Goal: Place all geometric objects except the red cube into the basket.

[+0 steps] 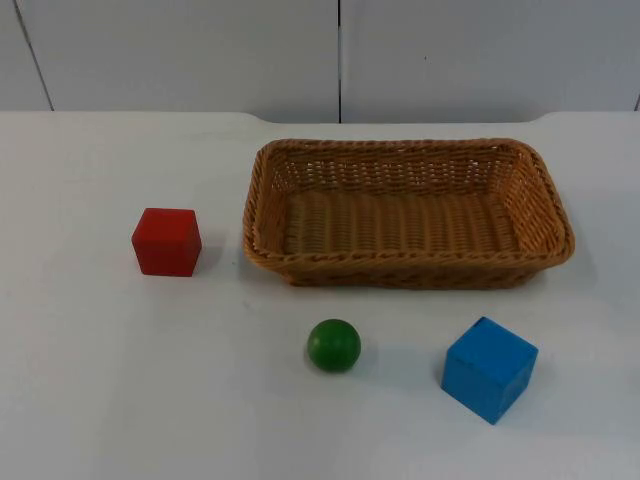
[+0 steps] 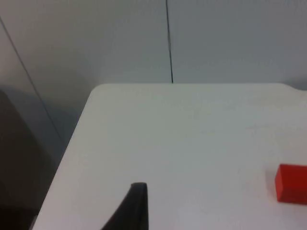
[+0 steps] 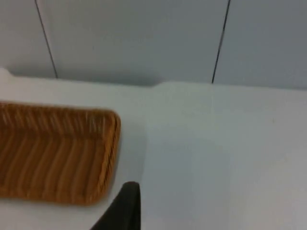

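Basket [image 1: 409, 212] apparently empty; green ball [image 1: 333, 345], blue cube [image 1: 489, 368] outside.

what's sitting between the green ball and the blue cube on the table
Nothing: in the top view, bare white table separates the green ball from the blue cube.

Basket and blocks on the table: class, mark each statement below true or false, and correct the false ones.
1. The basket holds nothing. True.
2. The green ball lies inside the basket. False: it rests on the table, in front of the basket.
3. The red cube sits to the left of the basket in the top view. True.
4. The blue cube touches the green ball. False: they lie apart.
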